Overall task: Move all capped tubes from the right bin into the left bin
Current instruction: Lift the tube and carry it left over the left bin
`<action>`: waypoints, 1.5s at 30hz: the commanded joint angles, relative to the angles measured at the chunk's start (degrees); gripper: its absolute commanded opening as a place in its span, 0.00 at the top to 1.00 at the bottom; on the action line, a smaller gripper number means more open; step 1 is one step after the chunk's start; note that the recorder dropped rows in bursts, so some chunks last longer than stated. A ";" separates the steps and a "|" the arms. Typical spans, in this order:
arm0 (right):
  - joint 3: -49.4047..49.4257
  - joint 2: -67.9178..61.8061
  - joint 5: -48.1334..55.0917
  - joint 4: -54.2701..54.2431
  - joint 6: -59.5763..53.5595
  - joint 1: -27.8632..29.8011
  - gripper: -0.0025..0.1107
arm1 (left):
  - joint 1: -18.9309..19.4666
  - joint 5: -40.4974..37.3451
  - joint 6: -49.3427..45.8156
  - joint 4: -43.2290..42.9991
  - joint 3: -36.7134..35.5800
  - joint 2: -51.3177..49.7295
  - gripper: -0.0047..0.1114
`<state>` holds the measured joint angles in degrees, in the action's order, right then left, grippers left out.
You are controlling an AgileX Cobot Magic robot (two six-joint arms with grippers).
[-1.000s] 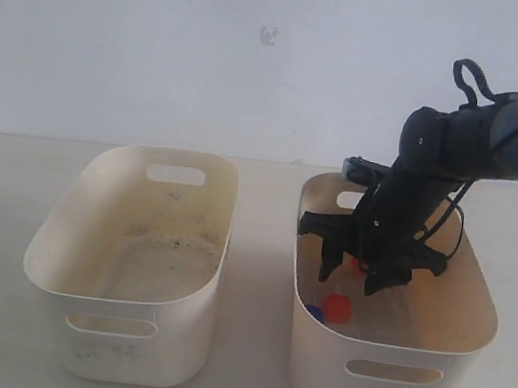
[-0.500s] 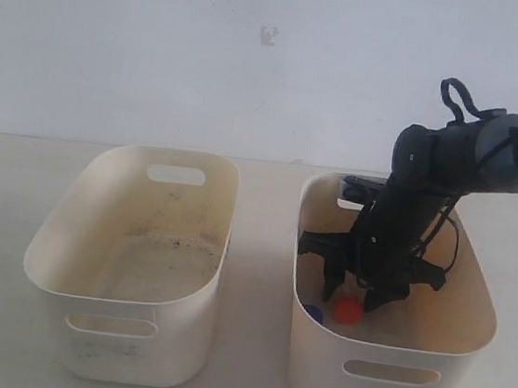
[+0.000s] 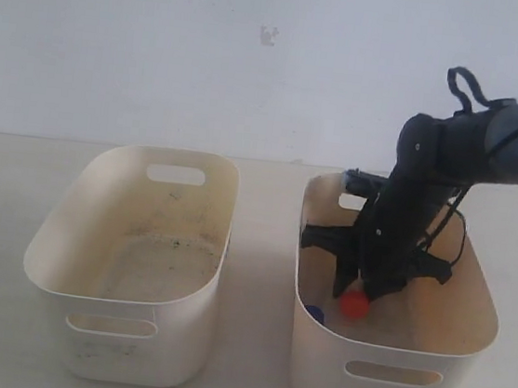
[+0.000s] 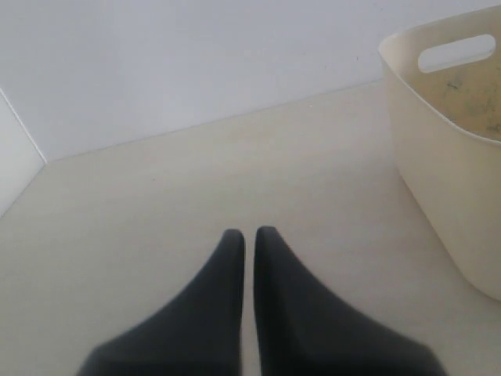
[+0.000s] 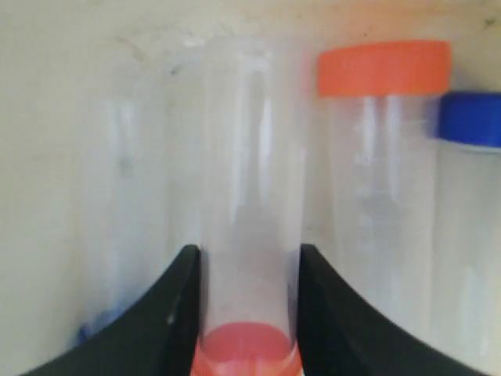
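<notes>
Step in hand: grasping the first tube inside the right bin point(image 3: 467, 302). Right gripper point(image 3: 357, 291) was down in that bin, jaws pinching an orange-capped tube point(image 5: 246, 196) along its clear body, one finger on each side. Whether the tube was off the floor yet, can't tell. Just beside it lay a second orange-capped tube point(image 5: 383, 164), then a blue-capped tube point(image 5: 472, 119). A fourth tube point(image 5: 125, 188) sat on the held one's other side, too blurred to read its cap. So all four were in the right bin. The left bin point(image 3: 176, 348) showed only its specked floor, no tubes.

Left gripper point(image 4: 249, 239) was parked low over the table point(image 4: 156, 196) outside the left bin, fingers pressed together, holding nothing.

Next move likely needs a firm squeeze, a straight lift clear of the rim without dragging the neighbours, then a carry across the gap and a release over the left bin. Three more trips after that.
</notes>
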<state>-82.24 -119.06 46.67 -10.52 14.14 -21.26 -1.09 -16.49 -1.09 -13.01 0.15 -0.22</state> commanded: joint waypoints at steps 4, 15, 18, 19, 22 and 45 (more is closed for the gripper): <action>-0.18 10.68 1.93 4.00 0.45 0.17 0.98 | -0.13 0.22 -0.07 -0.10 -0.15 0.22 0.92; -0.18 25.24 2.87 -3.28 -5.18 -0.47 0.98 | -0.13 0.22 -0.07 -0.10 -0.15 0.22 0.92; -0.18 27.76 -2.84 -13.70 -9.82 -3.40 0.98 | -0.13 0.22 -0.07 -0.10 -0.15 0.22 0.92; -0.18 27.90 -4.38 -15.68 -10.29 -4.63 0.98 | -0.13 0.22 -0.07 -0.10 -0.15 0.22 0.92; -0.18 26.27 -8.17 -16.70 -9.98 -9.92 0.98 | -0.13 0.22 -0.07 -0.10 -0.15 0.22 0.92; -0.18 12.42 -21.07 -19.86 -2.67 -22.25 0.51 | -0.13 0.22 -0.07 -0.10 -0.15 0.22 0.92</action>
<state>-82.25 -106.89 26.38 -29.76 11.39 -43.41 -1.09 -16.49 -1.09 -13.01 0.15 -0.22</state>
